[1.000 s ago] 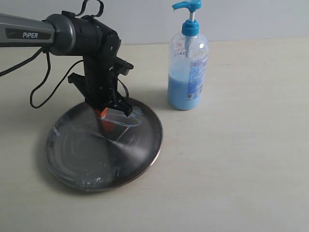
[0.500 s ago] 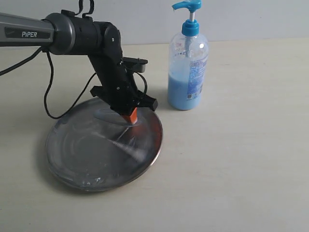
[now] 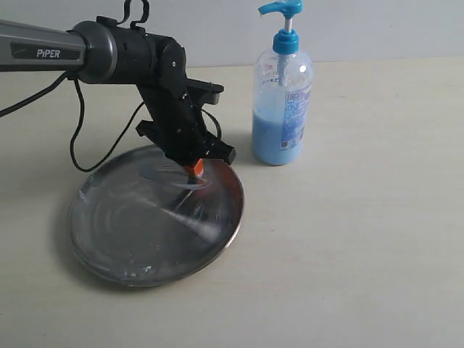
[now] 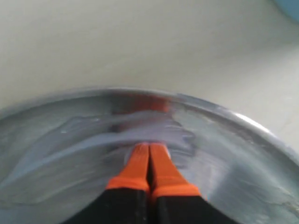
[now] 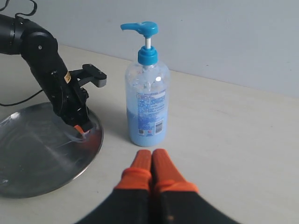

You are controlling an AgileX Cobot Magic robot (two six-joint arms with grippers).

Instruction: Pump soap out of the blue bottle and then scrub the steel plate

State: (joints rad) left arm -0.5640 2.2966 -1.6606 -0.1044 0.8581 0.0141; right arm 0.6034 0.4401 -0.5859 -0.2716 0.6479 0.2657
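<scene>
Half-full blue bottle (image 3: 283, 87) (soap (image 3: 270, 141) inside), smeared steel plate (image 3: 123, 243)

The exterior view looks down on the steel plate (image 3: 145, 232) and blue bottle (image 3: 281, 109); the right wrist view, lower and facing them, shares both (the left wrist view sits close over the plate's rim).

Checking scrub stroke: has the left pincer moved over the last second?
Yes. The left pincer slid across the steel plate toward the blue bottle, ending near the plate's rim.
</scene>
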